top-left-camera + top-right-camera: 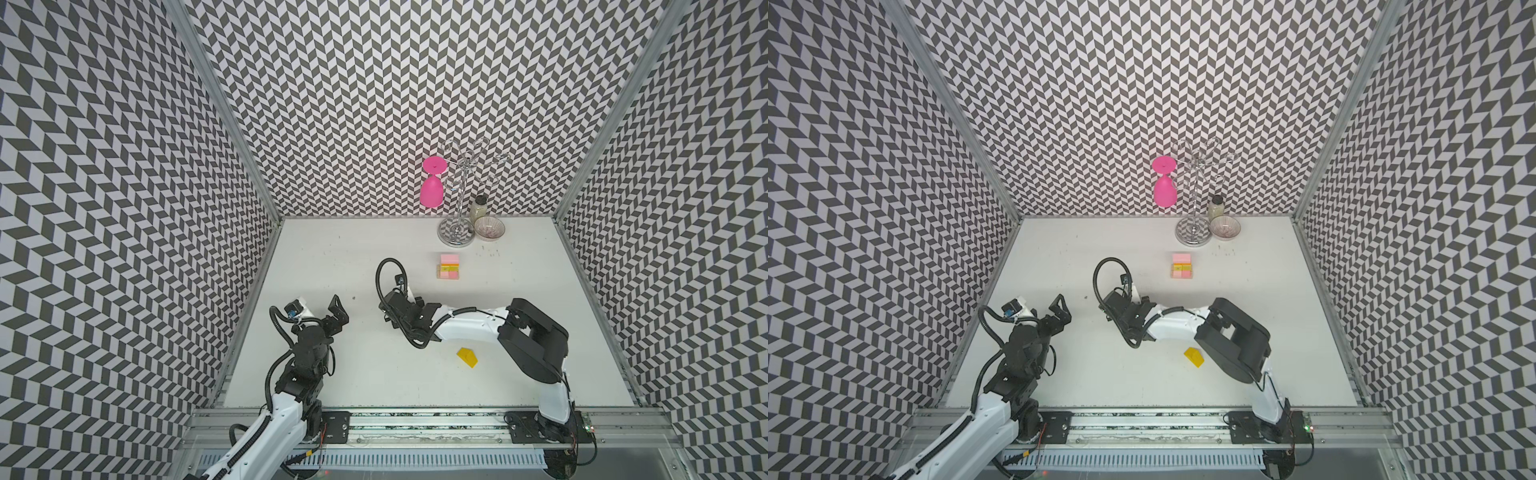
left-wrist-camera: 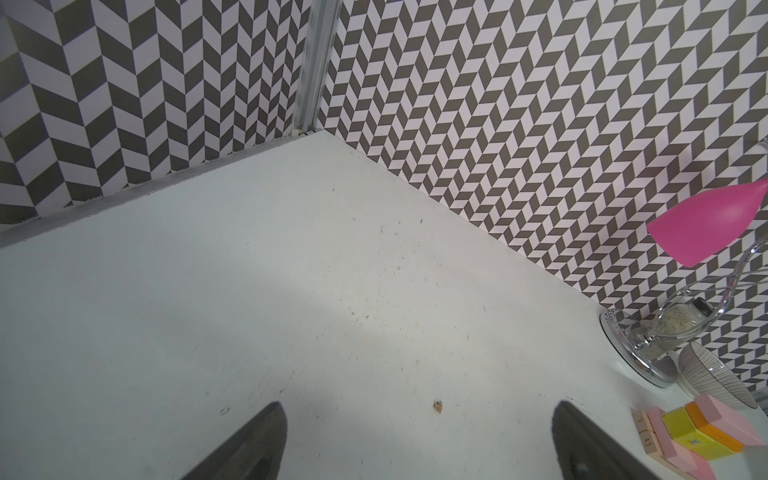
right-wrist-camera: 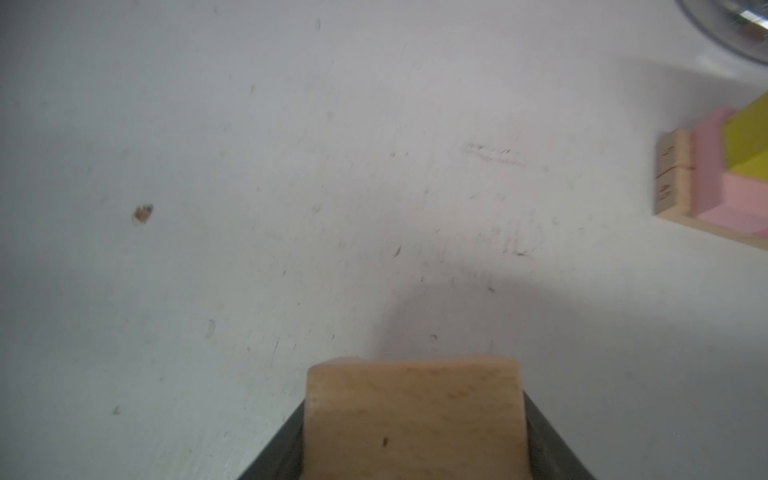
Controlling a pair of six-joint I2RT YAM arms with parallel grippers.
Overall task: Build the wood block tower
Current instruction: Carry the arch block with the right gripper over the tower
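Grey-and-white chevron walls enclose the white tabletop (image 1: 332, 257) where two robot arms work on a toy tower. The tower (image 1: 449, 267), seen in both top views (image 1: 1182, 267), stands toward the back of the table, right of centre, just in front of a chrome wire stand (image 1: 456, 232). The left wrist view shows its layers (image 2: 702, 432): tan bars at the base, then pale pink bars, yellow cubes, an orange bar and a pink block on top.

The right gripper (image 3: 415, 436) is clamped on a tan wood block (image 3: 411, 386). The block sits between the two dark fingers (image 3: 286, 440) and is held above the scuffed surface, where it casts a soft shadow. The tower shows at the edge of that wrist view (image 3: 723, 174), well apart from the held block. In both top views the right arm reaches in toward the middle of the table, nearer the front than the tower.

A yellow roof-shaped piece (image 1: 467, 357) lies alone on the table beside the right arm, well apart from the tower.

The left gripper (image 2: 417, 411) hangs over bare table at the left with its fingers (image 2: 266, 432) spread wide and nothing between them.

A magenta goblet (image 1: 432, 191) hangs bowl-down at the wire stand. A small ribbed bowl (image 1: 489, 227) and a shaker jar (image 1: 480, 208) sit just beside the stand's base.
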